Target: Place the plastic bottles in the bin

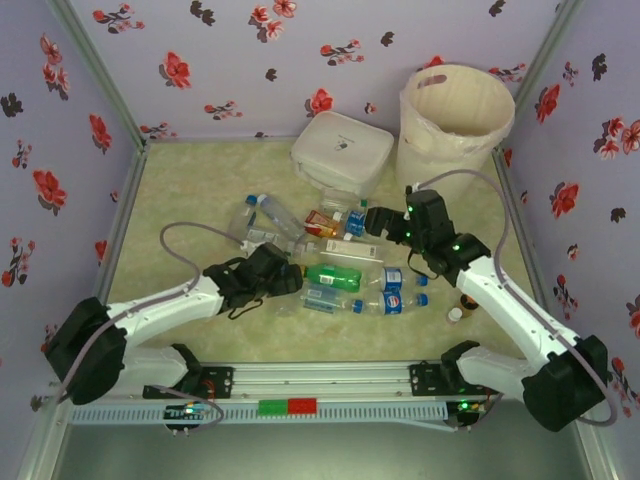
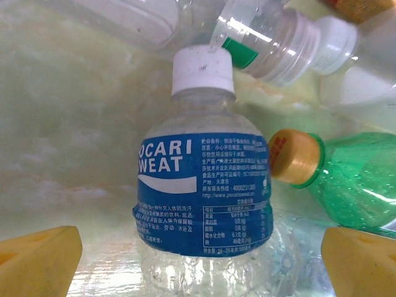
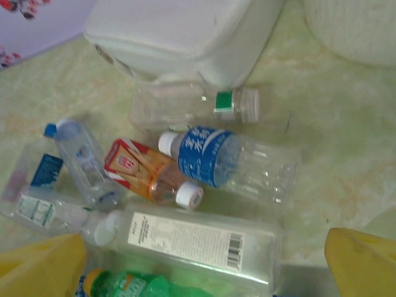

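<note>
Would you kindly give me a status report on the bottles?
Left gripper open over Pocari Sweat bottle. Right gripper open above pile. Bottles on table, none gripped. Bin mouth open.

Robotics lab test cell, flowered wall panels (image 1: 300, 50) closing in three sides, aluminium rail (image 1: 330, 377) running along the near edge of a pale tabletop (image 1: 190, 190), two white robot arms (image 1: 160, 312) sitting bolted there, grey cables (image 1: 172, 243) looping.

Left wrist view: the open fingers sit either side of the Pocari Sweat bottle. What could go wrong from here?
1. The green bottle lies close beside the Pocari Sweat bottle; the left gripper may catch or nudge it when closing.
2. The bin stands far right, behind the right gripper; carrying across could clash with that arm.
</note>
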You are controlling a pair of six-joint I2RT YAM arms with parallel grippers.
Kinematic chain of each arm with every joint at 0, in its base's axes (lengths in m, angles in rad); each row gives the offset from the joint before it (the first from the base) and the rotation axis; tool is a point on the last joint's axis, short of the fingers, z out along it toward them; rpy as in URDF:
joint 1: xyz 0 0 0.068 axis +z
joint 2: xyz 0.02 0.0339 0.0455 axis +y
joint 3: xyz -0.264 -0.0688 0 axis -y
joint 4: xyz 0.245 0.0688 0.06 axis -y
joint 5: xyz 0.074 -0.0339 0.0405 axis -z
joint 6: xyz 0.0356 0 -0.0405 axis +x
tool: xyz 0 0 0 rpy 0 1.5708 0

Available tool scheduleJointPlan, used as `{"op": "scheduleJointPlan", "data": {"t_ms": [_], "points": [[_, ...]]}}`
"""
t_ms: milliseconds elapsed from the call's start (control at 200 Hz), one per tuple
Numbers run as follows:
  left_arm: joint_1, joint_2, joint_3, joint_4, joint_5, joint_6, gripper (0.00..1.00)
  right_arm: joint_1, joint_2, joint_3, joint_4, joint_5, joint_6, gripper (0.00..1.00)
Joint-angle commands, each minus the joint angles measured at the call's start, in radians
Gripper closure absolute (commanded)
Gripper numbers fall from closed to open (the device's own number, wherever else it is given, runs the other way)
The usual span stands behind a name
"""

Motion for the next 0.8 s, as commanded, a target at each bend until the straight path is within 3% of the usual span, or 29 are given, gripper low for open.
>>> {"op": "scheduleJointPlan", "data": {"t_ms": [0,450,795], "points": [[-0.010,0.046,0.008,0.010,-0.018,-0.026,0.01,0.009,0.009,-0.021,0.046,-0.050,0.027,0.00],[-0.019,0.158,0.008,0.018,-0.019,-0.048,0.01,0.029,0.093,-0.040,0.076,0.002,0.091,0.00],[-0.019,0.094,-0.017,-0.010,-0.060,-0.068,0.06,0.043,0.040,-0.056,0.117,0.036,0.058,0.00]]}}
